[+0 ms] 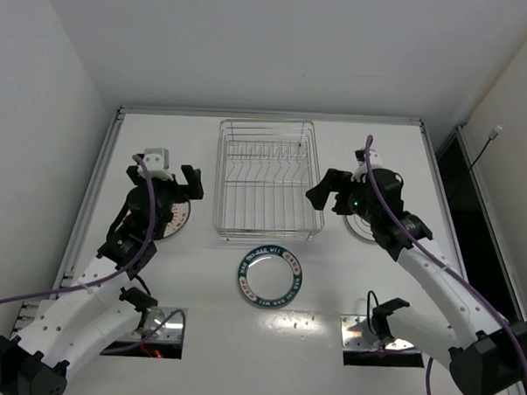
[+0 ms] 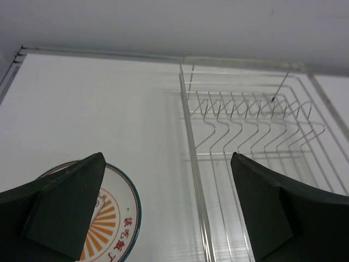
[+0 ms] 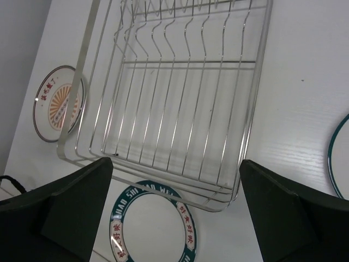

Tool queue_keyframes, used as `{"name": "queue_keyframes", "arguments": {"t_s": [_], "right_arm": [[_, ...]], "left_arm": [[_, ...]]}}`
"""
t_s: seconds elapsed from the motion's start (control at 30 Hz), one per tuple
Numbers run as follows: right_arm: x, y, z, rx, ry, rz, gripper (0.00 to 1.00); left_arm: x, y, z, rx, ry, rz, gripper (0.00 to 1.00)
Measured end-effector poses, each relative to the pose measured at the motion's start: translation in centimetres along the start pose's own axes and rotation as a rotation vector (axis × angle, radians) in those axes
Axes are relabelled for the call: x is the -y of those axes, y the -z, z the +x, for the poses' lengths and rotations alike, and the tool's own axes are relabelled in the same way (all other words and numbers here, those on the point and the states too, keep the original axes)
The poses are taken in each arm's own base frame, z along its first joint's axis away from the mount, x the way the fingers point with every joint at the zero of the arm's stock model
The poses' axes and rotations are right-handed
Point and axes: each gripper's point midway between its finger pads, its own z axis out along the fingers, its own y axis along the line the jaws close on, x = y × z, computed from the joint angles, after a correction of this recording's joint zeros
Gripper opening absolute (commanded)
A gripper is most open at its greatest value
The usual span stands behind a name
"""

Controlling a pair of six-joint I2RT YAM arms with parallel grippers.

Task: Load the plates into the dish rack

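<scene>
The silver wire dish rack [image 1: 219, 178] stands at the middle of the white table. All three plates lie flat on the table outside it. The teal lettered-rim plate [image 1: 270, 277] is just in front of the rack. The orange-red patterned plate [image 1: 173, 222] lies to its left, partly under my left arm. The plain plate [image 1: 364, 228] lies to its right, mostly hidden by my right arm. My left gripper [image 1: 191, 182] hovers open between the orange plate [image 2: 112, 218] and the rack's left rim [image 2: 191, 142]. My right gripper [image 1: 327, 193] hangs open over the rack's right rim.
Raised rails [image 1: 98, 181] run along the table's left, back and right edges, with white walls beyond. Two metal base plates [image 1: 362, 333] with cables sit at the near edge. The plain plate's thin dark rim [image 3: 334, 158] shows at the right edge of the right wrist view.
</scene>
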Motion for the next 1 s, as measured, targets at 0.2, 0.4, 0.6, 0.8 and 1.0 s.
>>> {"name": "queue_keyframes", "arguments": {"t_s": [0.2,0.4,0.6,0.8,1.0], "right_arm": [[1.5,0.6,-1.7,0.032,0.026,0.091,1.0],[8.6,2.3,-6.7,0.1,-0.052,0.364,1.0],[21.1,7.6,-3.9,0.119,-0.367,0.647,1.0],[25.6,8.6,6.2,-0.005,-0.748,0.676,0.89],[25.9,7.9,10.8,-0.041,-1.028,0.609,0.86]], "left_arm": [[0.4,0.1,-2.7,0.064,0.048,0.003,1.0],[1.1,-0.6,-1.5,0.017,0.042,0.027,1.0],[-0.3,-1.4,0.1,-0.042,0.033,-0.073,1.0],[-1.4,-2.0,0.5,-0.093,0.015,-0.165,1.0],[-1.5,-2.9,1.2,-0.147,-0.002,-0.204,1.0]]}}
